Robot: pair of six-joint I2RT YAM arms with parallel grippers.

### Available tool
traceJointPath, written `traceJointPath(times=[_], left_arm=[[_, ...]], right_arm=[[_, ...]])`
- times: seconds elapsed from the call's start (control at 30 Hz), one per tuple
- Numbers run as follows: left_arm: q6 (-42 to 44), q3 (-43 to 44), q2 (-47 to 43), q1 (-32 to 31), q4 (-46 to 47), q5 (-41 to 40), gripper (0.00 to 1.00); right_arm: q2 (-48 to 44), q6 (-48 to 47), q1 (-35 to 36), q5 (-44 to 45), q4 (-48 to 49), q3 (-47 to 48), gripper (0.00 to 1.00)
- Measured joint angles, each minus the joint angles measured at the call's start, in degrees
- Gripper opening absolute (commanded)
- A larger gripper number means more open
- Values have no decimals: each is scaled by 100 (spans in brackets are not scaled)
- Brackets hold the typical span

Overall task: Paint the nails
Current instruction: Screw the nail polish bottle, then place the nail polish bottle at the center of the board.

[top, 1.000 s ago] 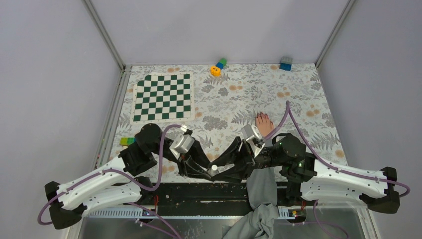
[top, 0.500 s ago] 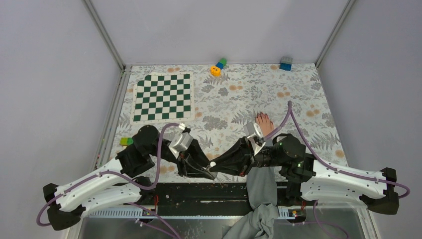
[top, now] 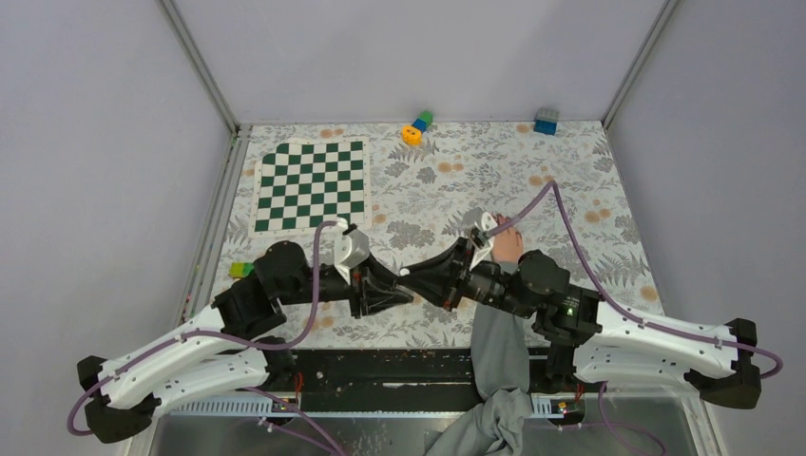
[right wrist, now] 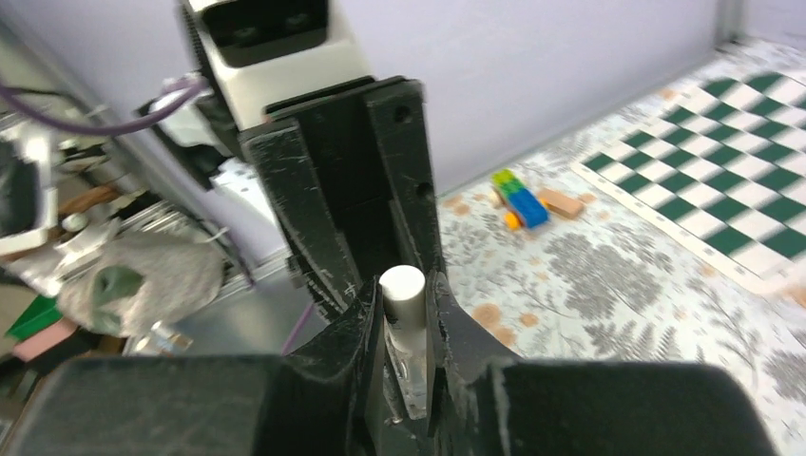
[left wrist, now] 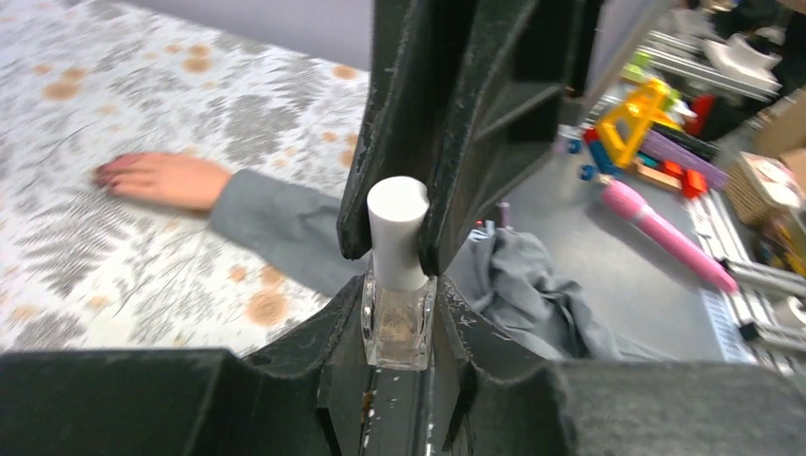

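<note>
A small clear nail polish bottle (left wrist: pixel 397 328) with a white cap (left wrist: pixel 397 223) is held between both arms. My left gripper (left wrist: pixel 397 304) is shut on its glass body. My right gripper (right wrist: pixel 404 304) is shut on the cap (right wrist: pixel 401 288), its fingers (left wrist: pixel 475 142) reaching in from the right. In the top view the two grippers meet tip to tip (top: pixel 404 276) left of the hand (top: pixel 507 245). The hand (left wrist: pixel 166 179) lies flat on the table in a grey sleeve (left wrist: pixel 276 223). Its nails (left wrist: pixel 103 175) look dark reddish. My right arm covers part of the hand from above.
A green checkerboard (top: pixel 310 185) lies at the back left. Toy blocks (top: pixel 416 126) and a blue block (top: pixel 546 121) sit along the far wall. Another block (top: pixel 241 270) is by my left arm. Grey cloth (top: pixel 494 399) hangs over the near edge.
My right gripper has closed on the white cap. Both grippers, with the bottle between them, have moved away from the near edge towards the middle of the table.
</note>
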Motion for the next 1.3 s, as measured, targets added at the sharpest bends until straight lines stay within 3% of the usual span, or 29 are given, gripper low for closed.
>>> traceJointPath(times=[0.27,0.47,0.63,0.77,0.97,1.3], left_arm=[[2,7,240,4,-903,-1923,0],[205,35,817,9,-1528,-2594,0],[308,46,896,-46,-1530,-2717,0],[415,81,870,-92,-1320,-2719,0],[553,168,874,-205,-1021,-2621,0],[678,291,1023,-339,-1010,-2627,0]], right_arm=[[822,844,-52,1775,-1145,527,0],[1469,1700,-70,2566,-1786,608,1],[1469,1884,-68,2667,-1856,608,49],[1279,1810,-50,2752,-1956,605,65],[754,1687,-44,2752,-2114,605,66],[638,1508,-44,2612,-2564,754,55]])
